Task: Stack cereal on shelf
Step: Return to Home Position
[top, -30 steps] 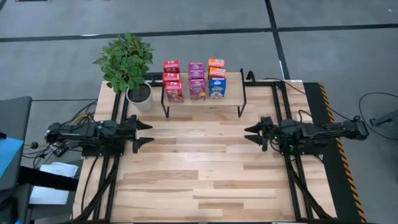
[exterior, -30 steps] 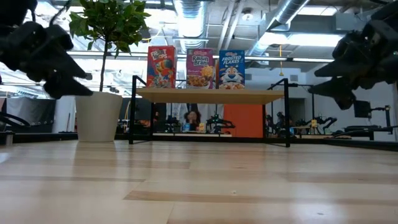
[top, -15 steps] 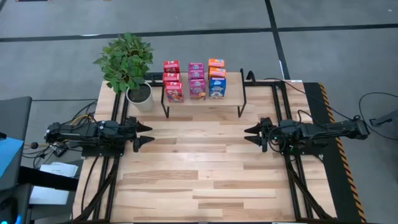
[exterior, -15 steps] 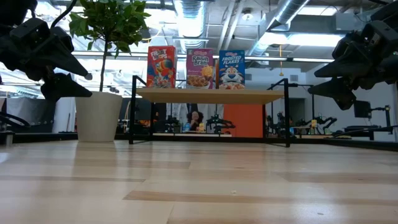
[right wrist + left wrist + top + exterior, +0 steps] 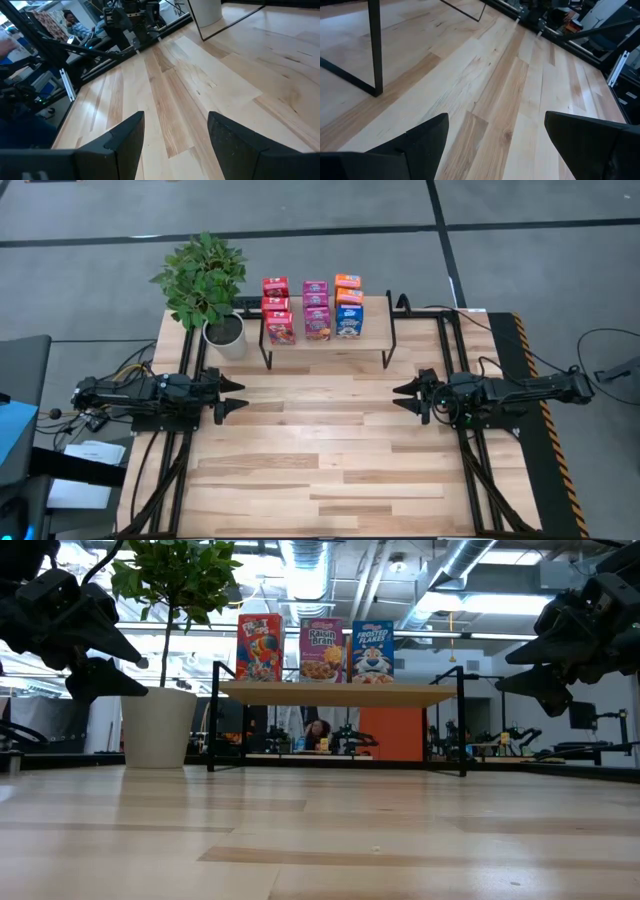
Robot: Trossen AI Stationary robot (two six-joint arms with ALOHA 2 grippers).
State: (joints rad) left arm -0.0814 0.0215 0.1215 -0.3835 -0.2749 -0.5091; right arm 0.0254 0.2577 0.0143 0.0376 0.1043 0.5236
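We find the shelf [image 5: 377,321] at the far edge of the tabletop [image 5: 320,450], cereal boxes [image 5: 316,310] in three rows on it, a potted plant [image 5: 203,280] just to its left, and the left pincer [image 5: 240,396] and right pincer [image 5: 397,397] at opposite sides before it.

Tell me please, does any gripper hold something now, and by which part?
Nothing is held. The left gripper and the right gripper both have open, empty jaws over the table; the cereal boxes stand on the shelf.
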